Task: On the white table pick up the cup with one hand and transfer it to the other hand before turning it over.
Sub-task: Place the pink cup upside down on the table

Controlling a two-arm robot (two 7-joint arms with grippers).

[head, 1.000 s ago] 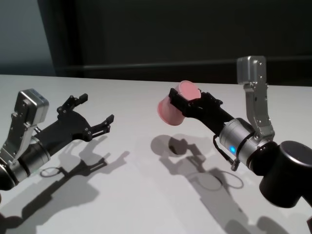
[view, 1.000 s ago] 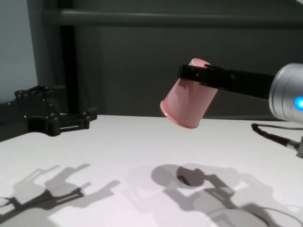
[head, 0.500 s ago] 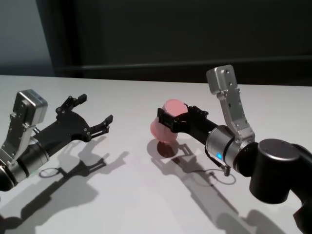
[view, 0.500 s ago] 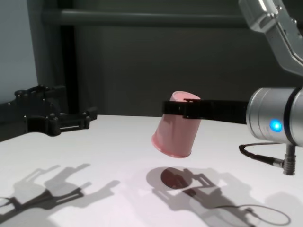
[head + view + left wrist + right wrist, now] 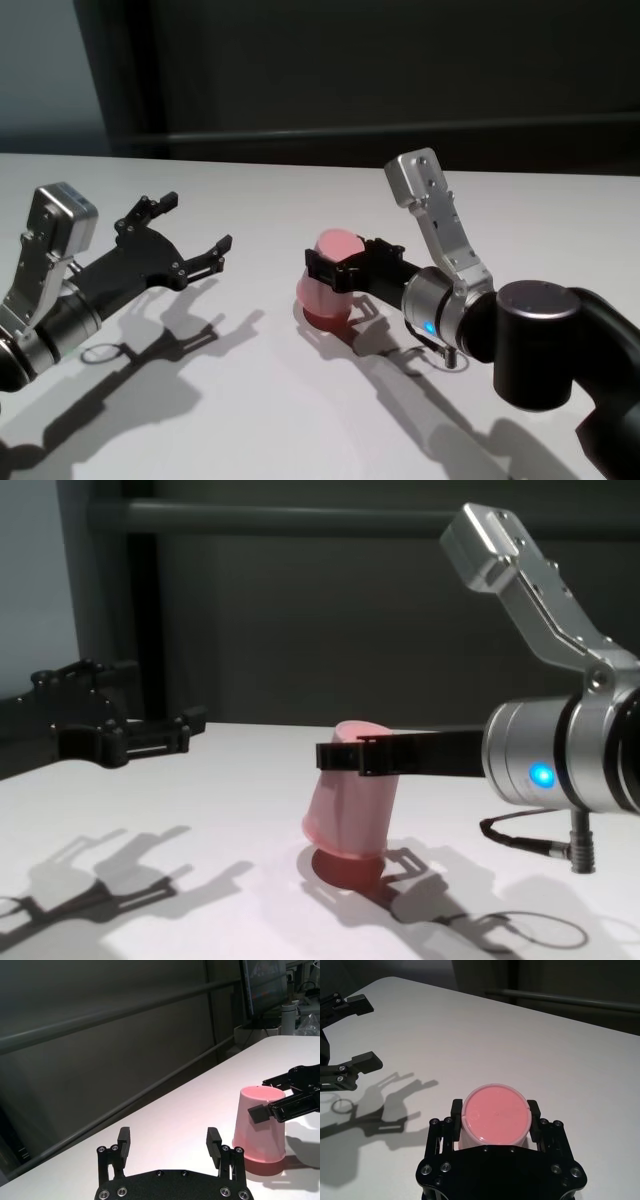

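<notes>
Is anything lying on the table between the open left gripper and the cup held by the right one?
No. The head view shows only bare white table and shadows between the left gripper and the upside-down cup clamped by the right gripper.

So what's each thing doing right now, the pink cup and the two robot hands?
cup: upside down, base on top, rim at or just above the white table, gripped near its base.
right gripper: shut on the cup.
left gripper: open, empty, off to the side above the table.
</notes>
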